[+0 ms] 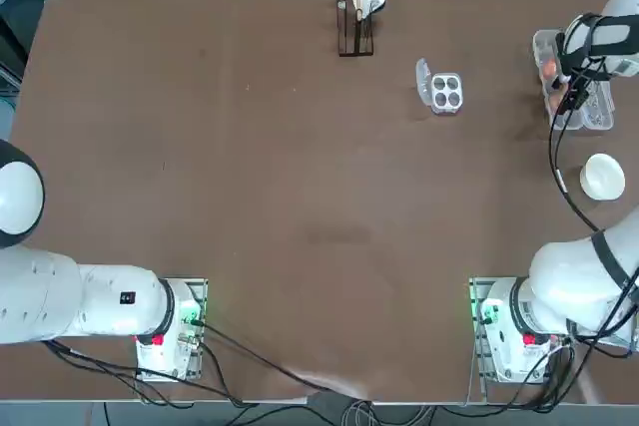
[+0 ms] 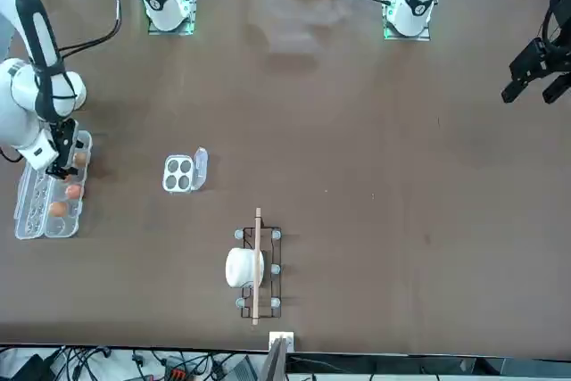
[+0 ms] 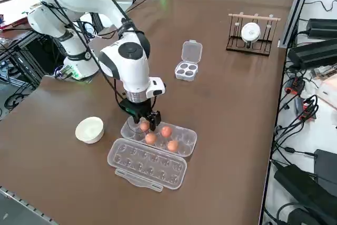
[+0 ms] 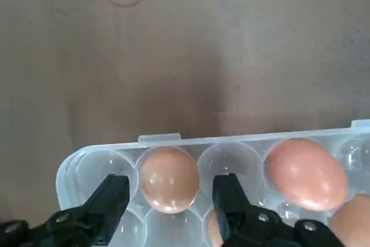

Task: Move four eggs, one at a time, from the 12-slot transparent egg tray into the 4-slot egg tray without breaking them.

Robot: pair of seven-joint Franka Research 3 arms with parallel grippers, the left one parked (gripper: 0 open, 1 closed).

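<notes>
The 12-slot transparent egg tray (image 3: 185,139) lies at the table's right edge with its lid (image 3: 147,164) folded open flat. Several orange-brown eggs (image 3: 166,131) sit in its cups. My right gripper (image 3: 148,124) hangs over the tray's end nearest the robot, open. In the wrist view its fingers (image 4: 115,194) stand on either side of one egg (image 4: 169,179) with a small gap on each side; a second egg (image 4: 306,173) sits two cups away. The 4-slot egg tray (image 1: 445,92) stands left of the long tray, lid open, with all its cups empty.
A white round bowl (image 1: 602,176) sits close to the long tray, on the robot's side. A dark wire rack (image 1: 355,17) holding a white cup and a wooden stick stands at the table's far edge.
</notes>
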